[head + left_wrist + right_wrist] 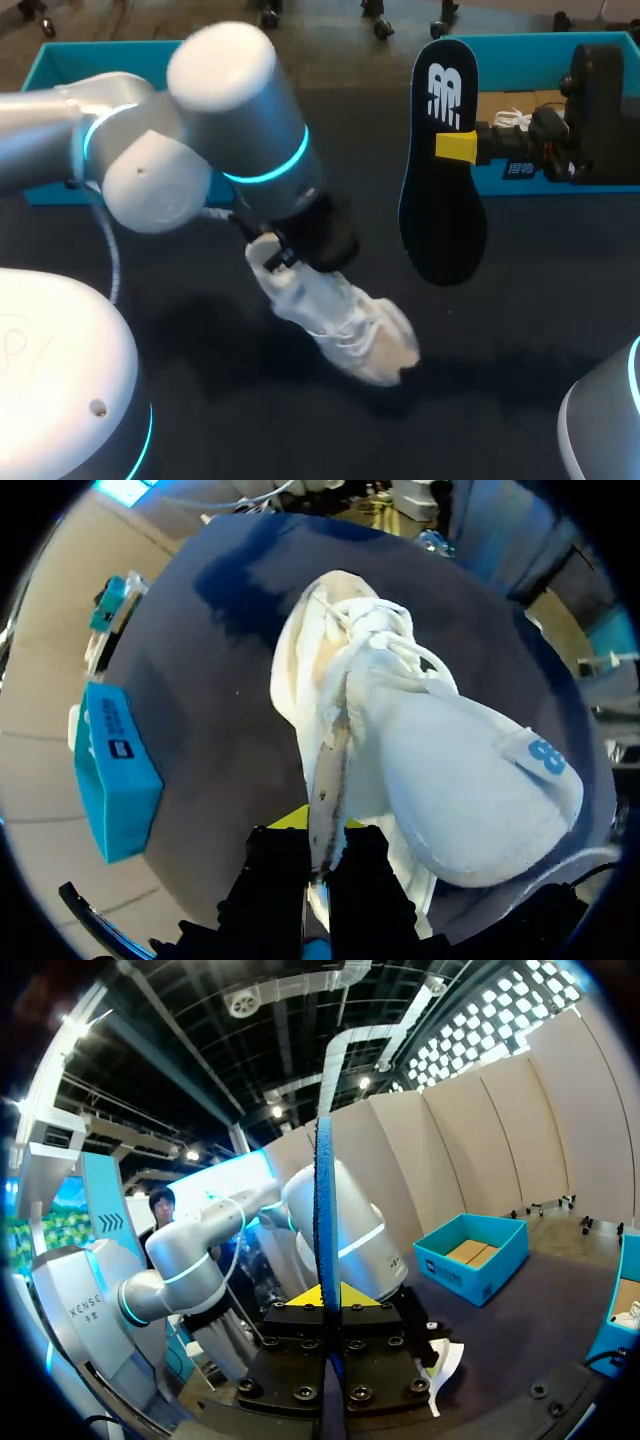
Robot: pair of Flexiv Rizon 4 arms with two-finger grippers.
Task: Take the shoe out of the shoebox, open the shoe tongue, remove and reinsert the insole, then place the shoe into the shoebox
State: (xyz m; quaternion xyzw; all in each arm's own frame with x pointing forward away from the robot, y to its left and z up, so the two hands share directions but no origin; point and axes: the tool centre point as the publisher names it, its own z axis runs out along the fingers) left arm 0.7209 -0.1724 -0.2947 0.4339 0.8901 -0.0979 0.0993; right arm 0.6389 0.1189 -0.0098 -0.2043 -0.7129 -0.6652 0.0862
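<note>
Left end effector (318, 858) pinches the shoe (440, 740), seemingly at its collar; right end effector (325, 1312) nips the insole (440, 200). Hold the opening steady and feed toe-first.

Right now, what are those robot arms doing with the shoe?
The left claw is shut on the heel end of the white shoe, which hangs above the table. The right claw grips the dark insole and holds it up beside the shoe. So the insole is out and not yet back in. A blue box sits open at the back.
</note>
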